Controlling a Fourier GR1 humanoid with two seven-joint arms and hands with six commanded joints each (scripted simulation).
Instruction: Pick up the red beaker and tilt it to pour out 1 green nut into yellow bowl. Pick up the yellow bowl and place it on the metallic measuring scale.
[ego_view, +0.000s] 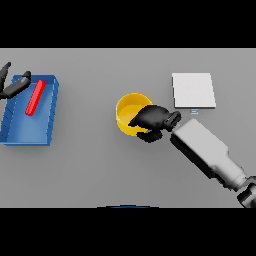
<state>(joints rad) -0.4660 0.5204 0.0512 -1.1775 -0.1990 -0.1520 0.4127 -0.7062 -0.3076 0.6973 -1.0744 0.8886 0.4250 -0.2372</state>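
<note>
The right arm (207, 150) enters from the lower right corner and runs diagonally up and to the left across the grey table (100, 165), its pale forearm ending in the dark right hand (152, 120) at the table's centre. That hand lies over the right-hand rim of the yellow bowl (127, 112), fingers curled over the edge and into the bowl's opening, with the thumb apparently lower, at the near outer wall; the hand appears to be still open around the rim. The bowl stands upright on the table; whether it is lifted cannot be told. Its interior, where visible, shows plain yellow; no content can be made out. The metallic measuring scale (193, 90), a pale square plate, sits just beyond and to the right of the hand, apart from the bowl. The left hand (12, 85) shows at the far left edge, over the upper left corner of a blue tray (22, 132); its fingers are extended and slightly spread, holding nothing. The red beaker (35, 97) lies on its side inside the tray, in the upper part, just beside the left hand's fingertips; contact between them cannot be confirmed.
</note>
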